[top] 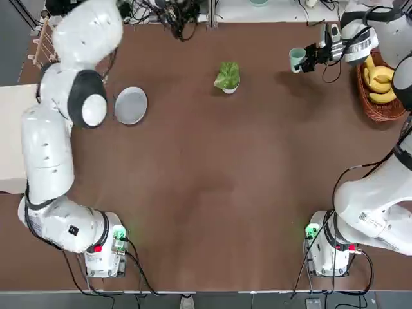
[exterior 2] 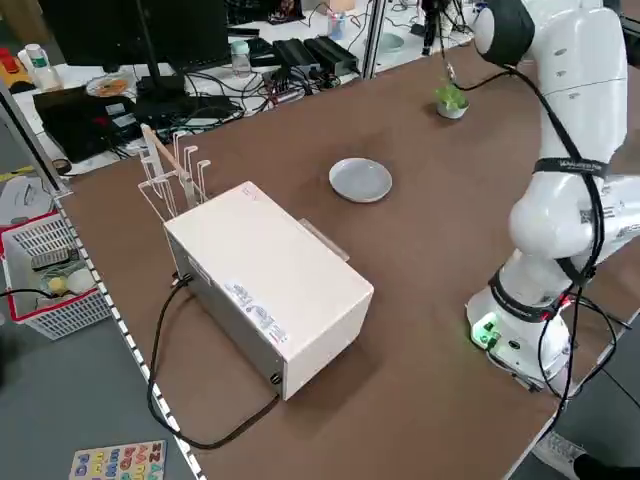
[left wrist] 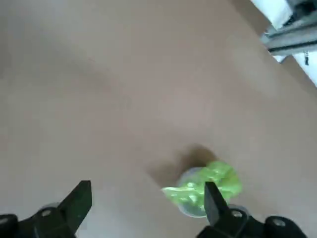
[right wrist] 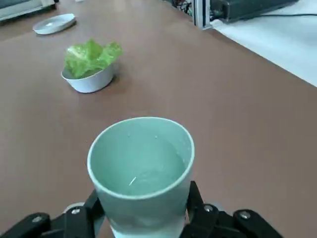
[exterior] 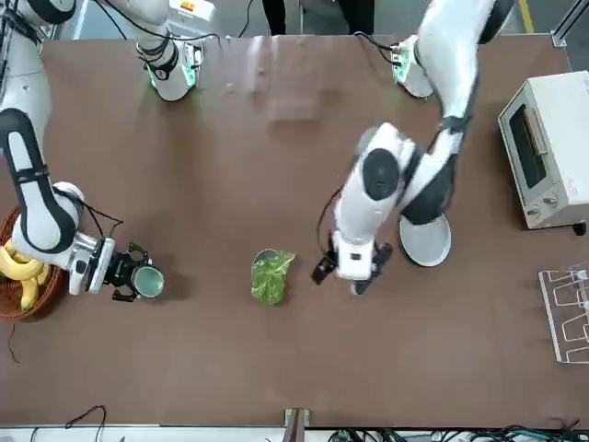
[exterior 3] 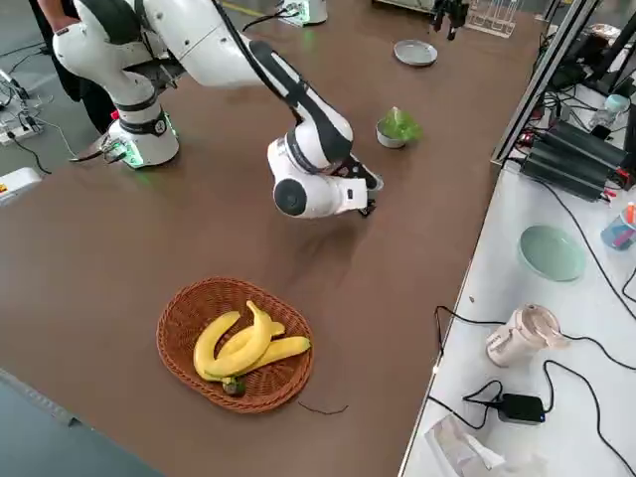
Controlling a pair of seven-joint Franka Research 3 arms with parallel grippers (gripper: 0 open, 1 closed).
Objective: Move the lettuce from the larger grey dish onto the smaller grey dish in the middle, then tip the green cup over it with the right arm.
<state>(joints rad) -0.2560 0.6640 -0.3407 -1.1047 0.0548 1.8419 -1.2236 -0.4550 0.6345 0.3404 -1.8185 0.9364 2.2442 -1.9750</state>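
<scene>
- The brown worktop point(top: 212, 193) spreads broadly between the two arms, with a black monitor point(exterior 2: 70, 25) and cables beyond one edge
- The lettuce point(right wrist: 89, 57) sits in the smaller grey dish point(right wrist: 90, 85), its leaves spilling over the rim because the bowl is narrow for them; the transfer looks done
- The larger grey dish point(exterior 2: 360, 181) lies flat and bare, well apart from the bowl towards the left arm's side
- The left gripper point(exterior: 347, 273) hangs between bowl and plate, fingers wide apart with nothing in them, which suits an arm whose share seems finished
- The right gripper point(right wrist: 144, 213) is out on its own side, fingers clamped around the green cup point(top: 297, 58), mouth upward, presumably so that whatever is inside stays in until the tip
- The basket point(exterior 3: 234, 343) of bananas point(exterior 3: 243, 348) stands beside the right arm, so the cup would best travel away from it, towards the middle
- The bowl stands nearer the far edge than the arms' bases, but with worktop all round it; a wide stretch separates it from the cup, leaving room for a level carry
- The next move would be to bring the cup above the bowl and tip it; the left gripper may need to back off first, and a low pass could catch the rim or leaves
</scene>
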